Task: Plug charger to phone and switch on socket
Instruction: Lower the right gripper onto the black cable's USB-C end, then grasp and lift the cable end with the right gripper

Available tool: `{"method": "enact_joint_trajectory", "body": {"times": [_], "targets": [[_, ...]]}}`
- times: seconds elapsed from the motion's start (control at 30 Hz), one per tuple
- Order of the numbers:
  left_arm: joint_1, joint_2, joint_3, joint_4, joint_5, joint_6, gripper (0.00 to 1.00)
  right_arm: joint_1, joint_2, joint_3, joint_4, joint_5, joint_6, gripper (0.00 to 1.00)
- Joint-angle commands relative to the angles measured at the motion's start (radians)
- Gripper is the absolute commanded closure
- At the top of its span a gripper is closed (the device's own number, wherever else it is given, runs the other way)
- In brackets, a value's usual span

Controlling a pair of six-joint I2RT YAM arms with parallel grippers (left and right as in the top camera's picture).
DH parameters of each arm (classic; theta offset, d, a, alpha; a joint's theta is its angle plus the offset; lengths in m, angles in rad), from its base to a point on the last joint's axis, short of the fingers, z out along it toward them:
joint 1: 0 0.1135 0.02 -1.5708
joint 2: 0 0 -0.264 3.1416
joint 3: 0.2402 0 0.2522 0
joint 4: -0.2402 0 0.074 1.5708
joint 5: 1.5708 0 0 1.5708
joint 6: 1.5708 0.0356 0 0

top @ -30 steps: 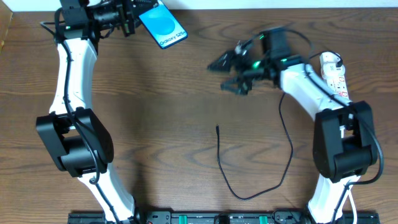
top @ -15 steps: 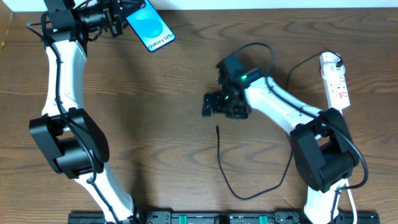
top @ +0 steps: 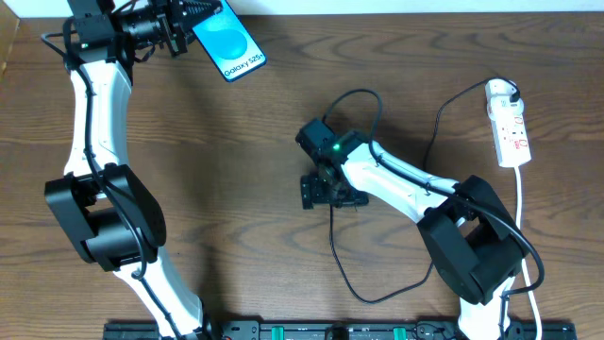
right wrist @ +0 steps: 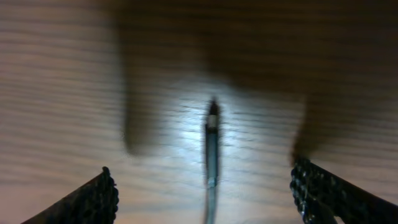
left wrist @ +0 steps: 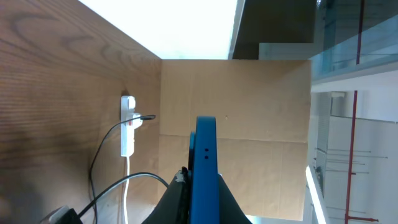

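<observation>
Near table [top: 236,189] centre, right hand [top: 330,192] hovers, fingers [right wrist: 93,199] apart, straddling the charger [right wrist: 211,149] tip, which points to 12 o'clock, its length trailing to 6. Left hand [top: 187,21] clamps the phone [top: 229,45] at 11 o'clock.

Overhead sharp, evenly lit. My right wrist feed blurred; dark shadows ahead of right gripper [right wrist: 208,196] flank a bright table [right wrist: 180,124] patch.

- The left arm stretches to the far left corner, and the left gripper [top: 186,21] has its jaws clamped on an edge of the phone [top: 227,42].
- The right arm reaches left to mid-scene, with the right gripper [top: 330,194] pointing down at the tabletop, jaws spread wide.
</observation>
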Motion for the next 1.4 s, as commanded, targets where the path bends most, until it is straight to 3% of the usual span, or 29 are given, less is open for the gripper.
{"method": "enact_joint_trajectory", "body": {"times": [0.0, 0.17, 0.47, 0.8, 1.03, 1.23, 1.37], "targets": [[0.003, -0.018, 0.000, 0.005, 0.043, 0.006, 0.93, 0.002, -0.010, -0.032, 0.011, 0.031, 0.039, 0.17], [0.003, -0.018, 0.000, 0.005, 0.043, 0.010, 0.92, 0.005, -0.010, -0.045, 0.013, 0.027, 0.040, 0.37], [0.003, -0.018, 0.000, 0.005, 0.042, 0.010, 0.93, 0.010, -0.010, -0.047, 0.014, 0.028, 0.055, 0.99], [0.003, -0.018, 0.000, 0.006, 0.042, 0.009, 0.93, -0.019, -0.011, -0.041, 0.056, -0.078, 0.002, 0.99], [0.003, -0.018, 0.000, 0.006, -0.004, 0.105, 0.93, -0.127, -0.014, -0.041, 0.261, -0.576, -0.248, 0.99], [0.003, -0.018, 0.000, 0.010, -0.005, 0.212, 0.93, -0.227, -0.014, -0.041, 0.468, -0.898, -0.270, 0.99], [0.003, -0.018, 0.000, 0.055, 0.105, 0.308, 0.92, -0.267, -0.014, -0.041, 0.644, -1.121, -0.277, 0.99]]}}
